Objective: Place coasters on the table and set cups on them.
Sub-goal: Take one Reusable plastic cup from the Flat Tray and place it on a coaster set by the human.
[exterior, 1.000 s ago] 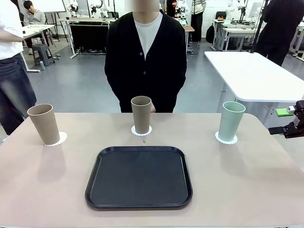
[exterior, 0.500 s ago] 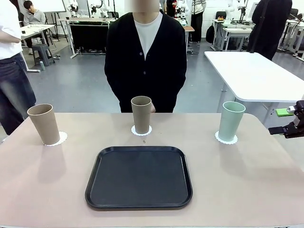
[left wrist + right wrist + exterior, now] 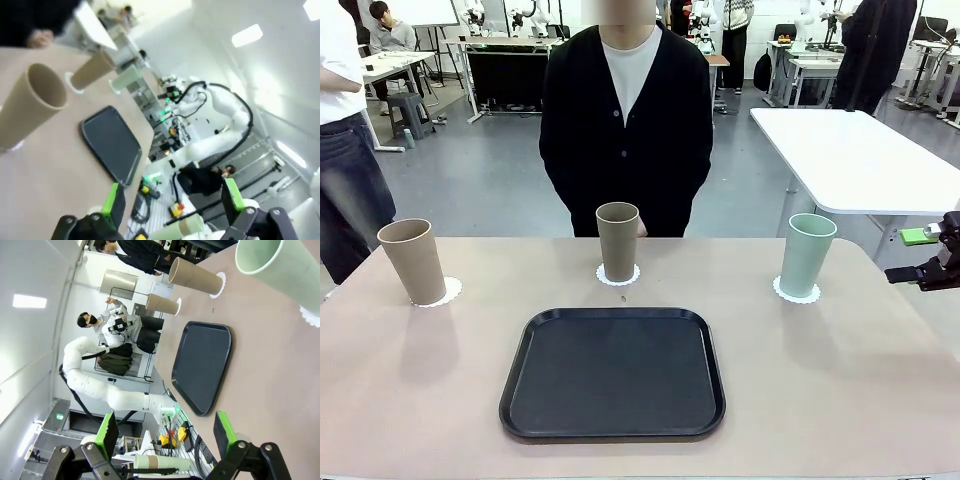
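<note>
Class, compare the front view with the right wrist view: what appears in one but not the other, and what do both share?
Front view alone: the person facing the table head-on, and the right hand at the table's right edge. Right wrist view alone: that hand's two green-padded fingers, spread apart with nothing between them. Both: the black tray, the mint cup and two tan cups on white coasters.

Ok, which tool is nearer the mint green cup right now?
Right. The right tool sits just off the table's right edge, beside the mint green cup on its doily. The left tool hangs open off the opposite end, past the nearest tan cup.
</note>
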